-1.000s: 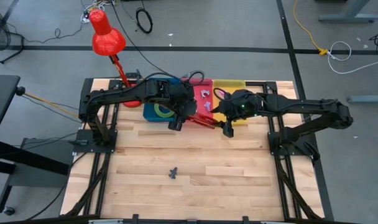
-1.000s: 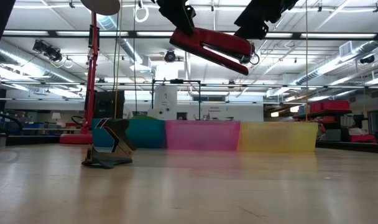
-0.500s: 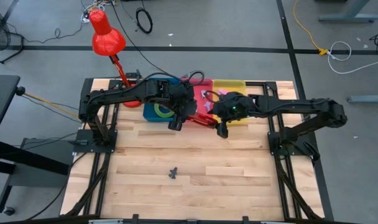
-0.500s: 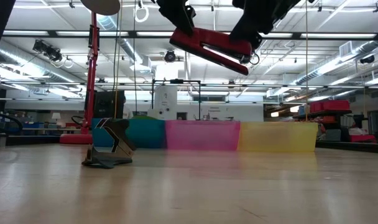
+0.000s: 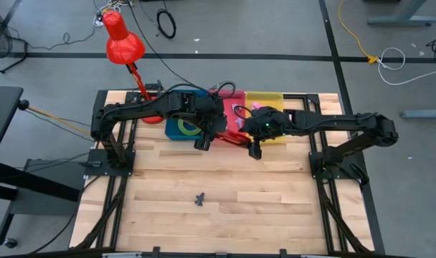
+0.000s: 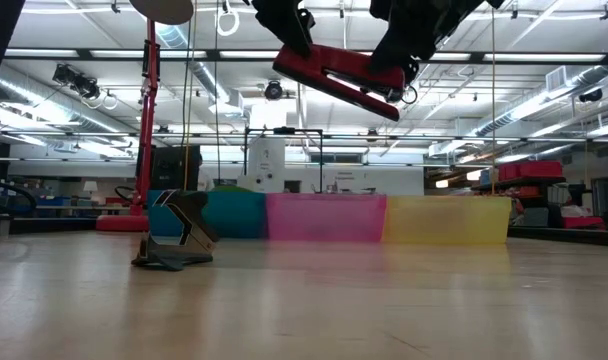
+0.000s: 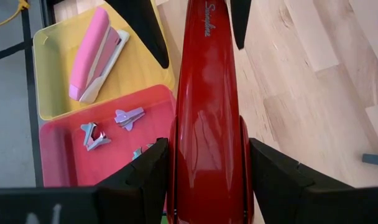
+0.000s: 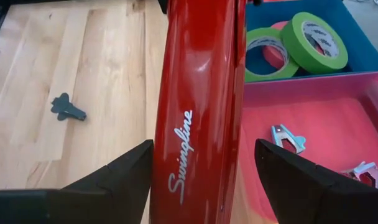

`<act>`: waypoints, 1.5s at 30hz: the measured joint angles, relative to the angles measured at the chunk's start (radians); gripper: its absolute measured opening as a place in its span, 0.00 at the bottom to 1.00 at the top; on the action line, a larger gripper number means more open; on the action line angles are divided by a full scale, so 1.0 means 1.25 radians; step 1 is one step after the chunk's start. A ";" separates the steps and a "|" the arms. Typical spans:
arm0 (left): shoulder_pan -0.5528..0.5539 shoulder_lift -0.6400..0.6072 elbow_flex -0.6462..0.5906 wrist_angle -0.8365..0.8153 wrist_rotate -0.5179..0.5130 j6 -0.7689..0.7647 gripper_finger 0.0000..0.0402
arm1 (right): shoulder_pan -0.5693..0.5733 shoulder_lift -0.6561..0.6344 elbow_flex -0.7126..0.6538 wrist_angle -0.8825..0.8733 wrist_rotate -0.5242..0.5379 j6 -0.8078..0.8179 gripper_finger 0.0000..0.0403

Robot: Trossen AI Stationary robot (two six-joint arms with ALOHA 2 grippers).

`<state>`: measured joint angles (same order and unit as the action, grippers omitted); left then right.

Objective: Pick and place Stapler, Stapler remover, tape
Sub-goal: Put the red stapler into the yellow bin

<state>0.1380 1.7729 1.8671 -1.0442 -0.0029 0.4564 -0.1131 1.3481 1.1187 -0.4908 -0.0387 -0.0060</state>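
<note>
Gripping a glossy red metal stapler aloft, the left gripper pinches one end while the spread right gripper straddles the other.

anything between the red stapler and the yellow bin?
A finger of the right gripper. The red stapler hangs high above the table, held by the left gripper, with the right gripper open around its other end; the yellow bin lies beyond, holding a pink stapler.

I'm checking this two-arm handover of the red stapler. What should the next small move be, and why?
Probably close the right gripper on the red stapler. Its fingers stand open on either side of the stapler's body, while the left gripper grips the other end and holds it in the air above the bins. The left should let go only after that.
</note>
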 joint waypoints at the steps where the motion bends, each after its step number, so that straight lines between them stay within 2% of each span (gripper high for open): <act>1: 0.000 0.000 0.000 0.000 0.000 0.000 0.48 | 0.000 0.004 0.000 0.000 0.000 0.002 0.69; 12: 0.000 0.000 0.000 0.000 0.000 -0.001 0.48 | 0.000 0.027 0.000 0.002 -0.003 0.004 0.67; 25: 0.001 0.000 0.000 -0.002 -0.001 -0.019 0.48 | 0.000 0.026 0.000 0.005 -0.002 -0.001 0.44; 36: 0.000 0.000 0.000 -0.001 0.000 -0.026 0.49 | 0.000 0.026 -0.001 0.007 0.003 -0.006 0.34; 45: -0.003 -0.002 0.000 0.010 0.001 -0.013 0.60 | 0.000 0.026 -0.002 0.003 -0.011 -0.009 0.34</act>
<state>0.1345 1.7706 1.8671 -1.0317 -0.0012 0.4407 -0.1133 1.3811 1.1165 -0.4876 -0.0527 -0.0170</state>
